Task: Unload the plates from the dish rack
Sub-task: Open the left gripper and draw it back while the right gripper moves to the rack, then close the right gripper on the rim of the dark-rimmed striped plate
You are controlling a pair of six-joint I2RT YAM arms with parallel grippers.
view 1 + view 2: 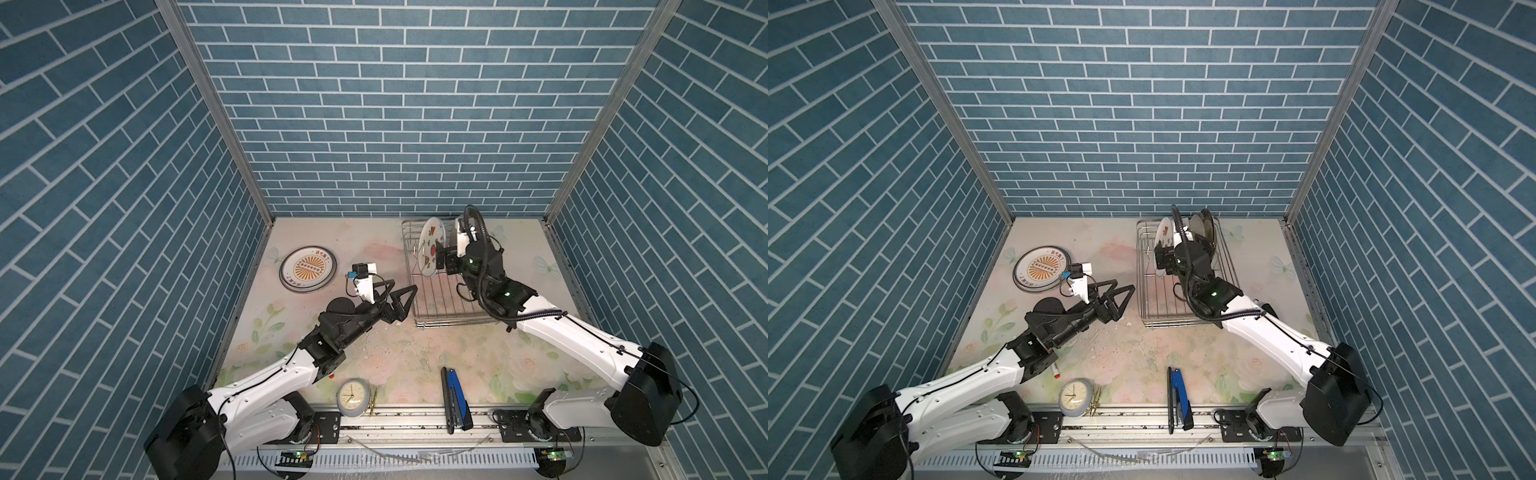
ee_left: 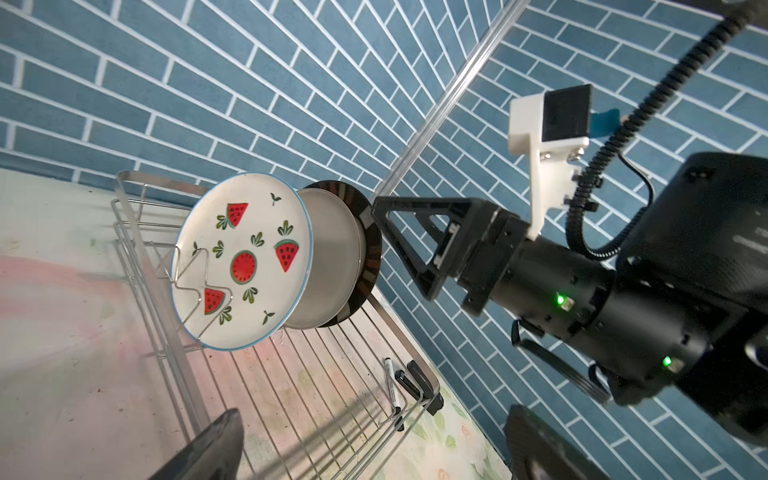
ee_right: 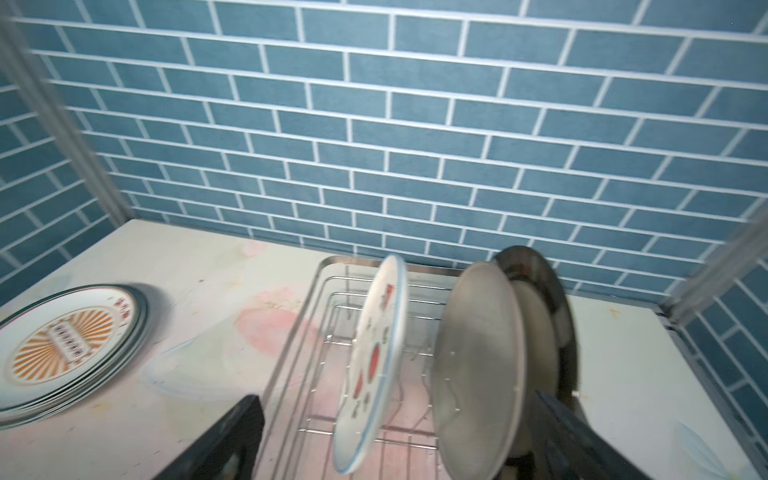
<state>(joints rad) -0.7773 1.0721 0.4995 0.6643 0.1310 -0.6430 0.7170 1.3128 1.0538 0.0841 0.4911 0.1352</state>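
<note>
**Finding 1: location.** The dish rack (image 1: 440,299) sits at 1 o'clock on the tabletop (image 1: 374,345). Three plates stand on edge in its 12 o'clock half. The watermelon plate (image 2: 245,262) is nearest 9 o'clock, then a grey plate (image 2: 332,257), then a dark-rimmed plate (image 2: 372,249). A stack of unloaded plates (image 1: 307,270) lies flat at 10 o'clock.

**Finding 2: axis.** In both top views each standing plate's rim line runs 12 to 6, and the row of three runs 9 to 3.

**Finding 3: right arm.** The right gripper (image 1: 442,261) is in the air above and in front of the rack, fingers (image 3: 224,440) wide apart and nothing clamped. The watermelon plate lies lower down at 10 o'clock; contact cannot be confirmed.

**Finding 4: left arm.** The left gripper (image 1: 404,291) has its fingers apart and empty. It stands outside the rack's 8 o'clock side, clearly farther from the plates.

**Assessment.** The right arm is nearer. In my judgement a grip needs the finger gap set along 9 to 3, across one rim only.
</note>
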